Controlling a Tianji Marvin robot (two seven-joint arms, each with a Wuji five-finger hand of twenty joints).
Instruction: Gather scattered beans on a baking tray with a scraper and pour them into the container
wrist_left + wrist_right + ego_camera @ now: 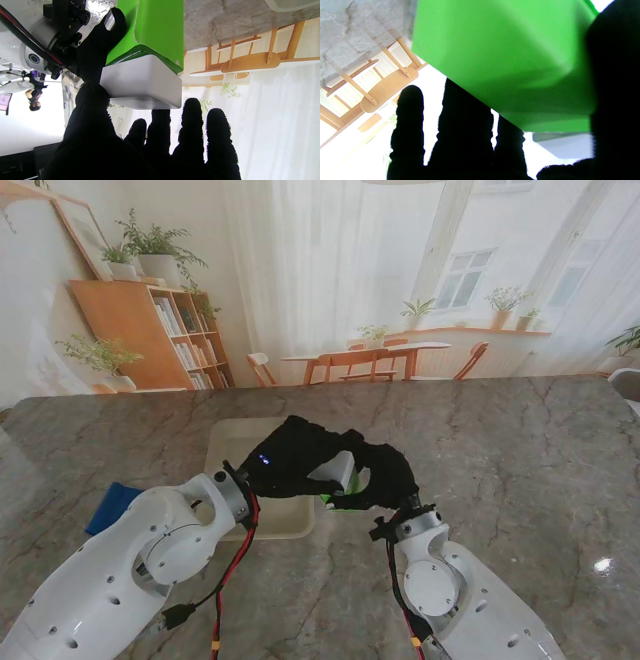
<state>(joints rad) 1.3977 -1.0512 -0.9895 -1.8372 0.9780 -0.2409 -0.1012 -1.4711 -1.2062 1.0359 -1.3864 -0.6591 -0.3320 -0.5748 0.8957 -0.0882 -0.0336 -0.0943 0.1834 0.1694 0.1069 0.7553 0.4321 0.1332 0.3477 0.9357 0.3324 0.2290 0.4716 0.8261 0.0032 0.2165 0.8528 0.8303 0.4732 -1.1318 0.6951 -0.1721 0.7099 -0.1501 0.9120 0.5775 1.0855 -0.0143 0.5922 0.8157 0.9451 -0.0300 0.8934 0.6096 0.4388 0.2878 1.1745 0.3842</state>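
A cream baking tray (235, 445) lies on the marble table in front of me; its corner (287, 5) shows in the left wrist view. No beans can be made out on it. Both black-gloved hands meet just to the right of the tray around a green box-shaped object with a white end (338, 477). My right hand (385, 478) is shut on its green body (500, 57), thumb on one side and fingers under it. My left hand (295, 455) touches the white end (142, 85) with thumb and fingertips (160, 117). Whether this is the scraper or the container is unclear.
A blue cloth (112, 505) lies on the table to the left, partly behind my left arm. The marble table (520, 470) stretches out to the right and far side. Wooden chairs and a table stand beyond its far edge.
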